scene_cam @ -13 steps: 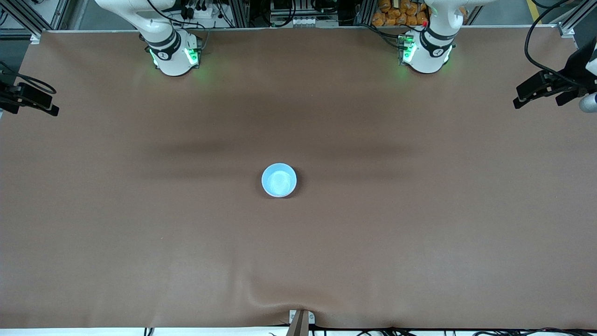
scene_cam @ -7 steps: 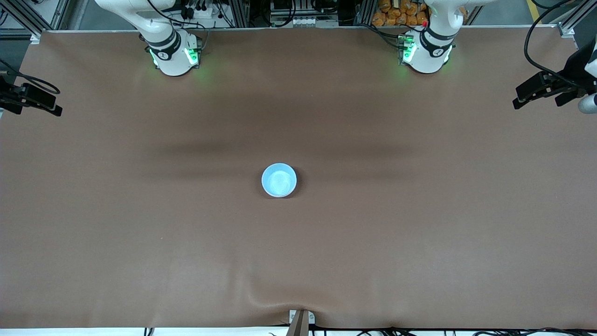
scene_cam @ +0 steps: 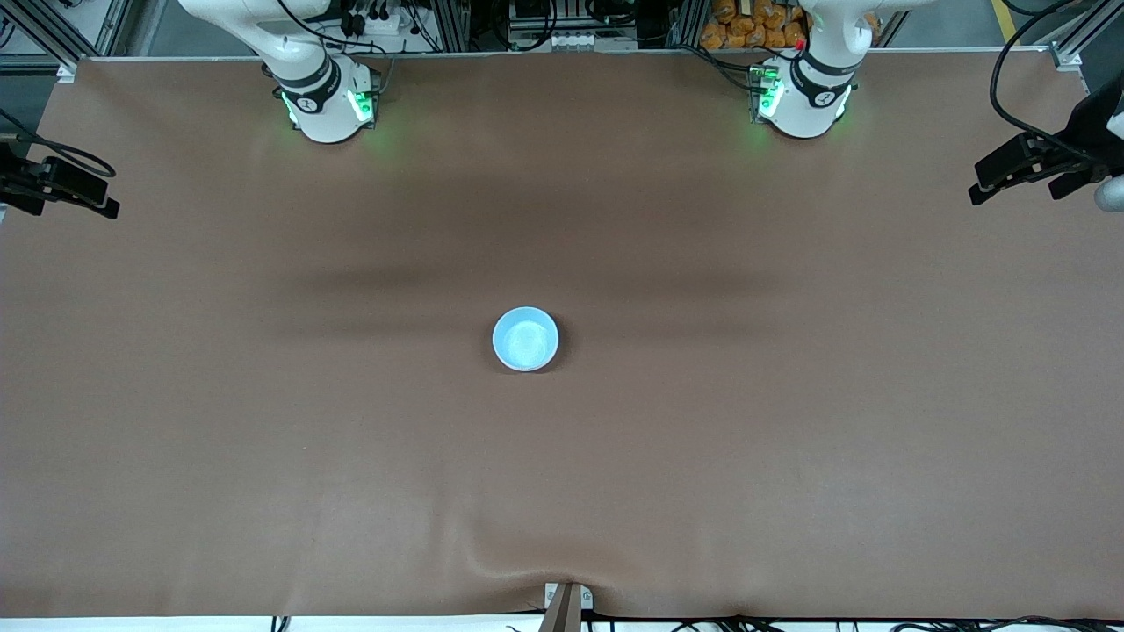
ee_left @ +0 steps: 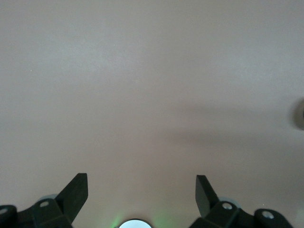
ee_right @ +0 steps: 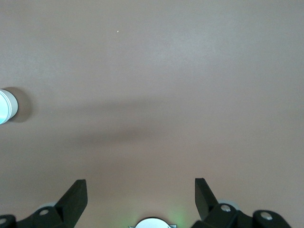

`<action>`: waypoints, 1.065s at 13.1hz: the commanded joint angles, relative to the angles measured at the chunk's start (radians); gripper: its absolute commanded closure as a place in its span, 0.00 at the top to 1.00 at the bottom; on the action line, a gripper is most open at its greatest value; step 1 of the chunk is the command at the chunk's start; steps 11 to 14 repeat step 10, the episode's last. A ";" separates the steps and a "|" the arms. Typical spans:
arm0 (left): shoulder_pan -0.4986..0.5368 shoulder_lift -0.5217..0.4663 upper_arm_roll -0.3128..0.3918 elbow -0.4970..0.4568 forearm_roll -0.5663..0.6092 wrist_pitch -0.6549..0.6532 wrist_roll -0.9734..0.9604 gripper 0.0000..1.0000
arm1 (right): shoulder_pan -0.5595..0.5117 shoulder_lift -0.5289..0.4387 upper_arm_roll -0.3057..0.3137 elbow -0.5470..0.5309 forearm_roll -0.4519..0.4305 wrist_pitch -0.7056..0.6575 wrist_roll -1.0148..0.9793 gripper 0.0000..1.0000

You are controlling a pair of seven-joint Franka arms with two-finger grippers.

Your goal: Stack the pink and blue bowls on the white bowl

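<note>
A light blue bowl [scene_cam: 525, 339] stands upright at the middle of the brown table, seen from above. In the right wrist view the same spot shows a white bowl wall [ee_right: 5, 106] with thin stacked rim lines. The pink bowl is hidden. My left gripper [scene_cam: 976, 183] hangs open over the left arm's end of the table, with nothing between its fingers [ee_left: 141, 190]. Over the right arm's end of the table my right gripper [scene_cam: 79, 200] is also open and holds nothing [ee_right: 141, 190]. Both are well away from the bowls.
The brown table cover [scene_cam: 790, 439] has a raised fold [scene_cam: 527, 553] at the edge nearest the front camera. The two arm bases [scene_cam: 327, 101] [scene_cam: 803, 96] stand along the edge farthest from that camera.
The right gripper has drifted slightly at its table end. The blue bowl has not moved.
</note>
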 commanded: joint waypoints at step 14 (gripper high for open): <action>0.006 0.011 0.000 0.033 0.032 -0.008 0.006 1.00 | 0.004 -0.017 -0.001 -0.020 -0.011 0.011 0.013 1.00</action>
